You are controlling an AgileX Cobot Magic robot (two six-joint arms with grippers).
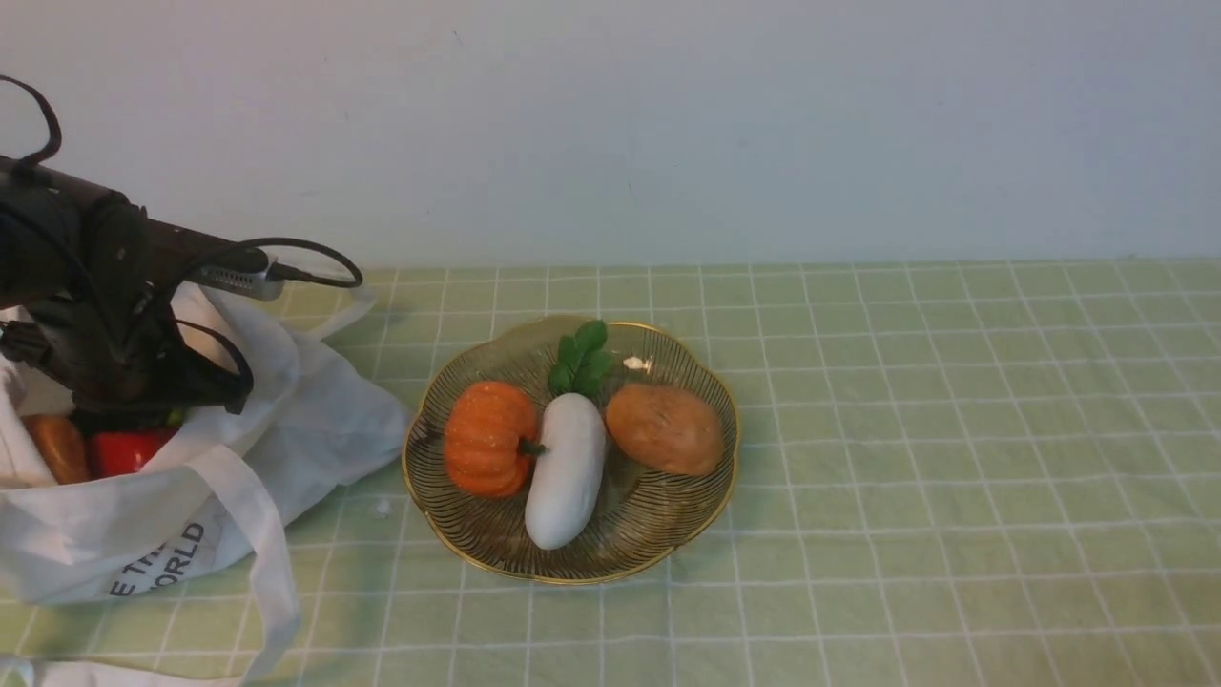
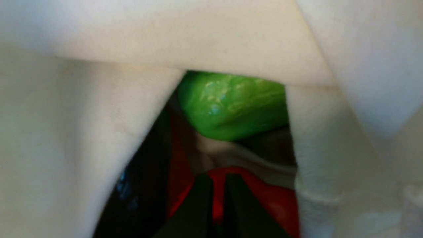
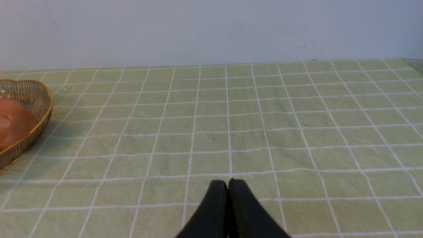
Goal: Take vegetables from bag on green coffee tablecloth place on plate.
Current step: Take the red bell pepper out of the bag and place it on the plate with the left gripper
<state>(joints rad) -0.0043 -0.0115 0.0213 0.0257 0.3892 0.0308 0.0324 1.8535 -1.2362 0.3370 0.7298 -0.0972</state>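
Observation:
The white bag [image 1: 286,420] lies at the left on the green coffee tablecloth [image 1: 954,429]. In it show a red bell pepper [image 1: 129,448] and a brown potato [image 1: 57,447]. My left arm [image 1: 105,315] reaches down into the bag's mouth. In the left wrist view my left gripper [image 2: 219,178] is shut to a narrow slit, just over the red pepper [image 2: 274,201], holding nothing, with a green cucumber [image 2: 231,105] beyond and cloth all round. The plate [image 1: 668,549] holds a pumpkin [image 1: 486,439], a white radish [image 1: 568,472] and a potato [image 1: 665,427]. My right gripper [image 3: 228,181] is shut and empty over bare cloth.
A bag strap [image 1: 258,544] trails over the cloth toward the front edge. A pale wall [image 1: 668,124] stands behind the table. The plate's rim [image 3: 36,129] and its potato show at the edge of the right wrist view.

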